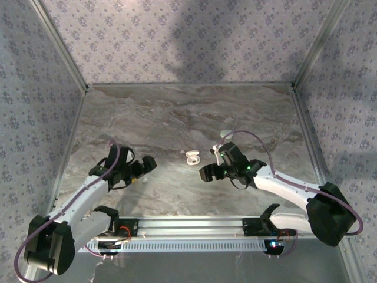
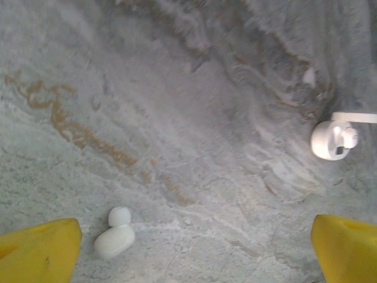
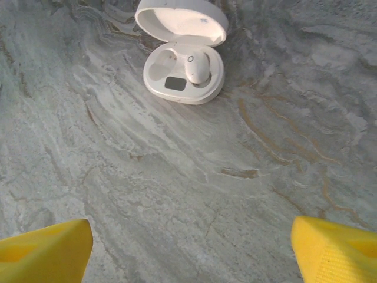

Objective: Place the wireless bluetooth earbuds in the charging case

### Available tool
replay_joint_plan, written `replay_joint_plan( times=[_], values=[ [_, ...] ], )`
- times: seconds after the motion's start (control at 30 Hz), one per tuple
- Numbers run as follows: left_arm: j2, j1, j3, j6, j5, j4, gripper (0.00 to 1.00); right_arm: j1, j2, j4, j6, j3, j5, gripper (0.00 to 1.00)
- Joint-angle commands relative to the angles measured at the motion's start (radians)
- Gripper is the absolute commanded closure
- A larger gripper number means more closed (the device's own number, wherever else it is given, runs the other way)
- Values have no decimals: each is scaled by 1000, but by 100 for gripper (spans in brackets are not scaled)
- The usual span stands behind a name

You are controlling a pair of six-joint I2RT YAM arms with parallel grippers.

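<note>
Your left gripper [image 2: 194, 253] and right gripper [image 3: 191, 250] gape empty; centre the left over the tiny whitish-grey plastic earbud [image 2: 115, 239], then pinch.

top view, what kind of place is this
Likely a robot test booth, not a home: a marble-look table walled by flower-patterned panels, with a left arm and right arm bolted to a metal rail at its near edge.

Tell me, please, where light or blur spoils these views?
Top external: a broad soft shadow darkens the back wall, and the near rail glares. Left wrist: the loose earbud is soft and slightly blurred. Right wrist: sharp, though the charging case lid is washed out to near white.
</note>
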Motion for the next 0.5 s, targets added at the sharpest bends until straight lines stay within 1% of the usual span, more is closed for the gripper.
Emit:
replay_joint_plan(
  times=[0.0, 0.2, 0.47],
  values=[
    [-5, 0, 36, 40, -20, -22, 0, 5, -50, 40, -22, -42, 67, 10],
    [96, 0, 57, 66, 0, 8, 0, -12, -115, 73, -19, -89, 76, 10],
    [191, -7, 75, 86, 55, 47, 0, -16, -99, 77, -17, -86, 66, 10]
  ],
)
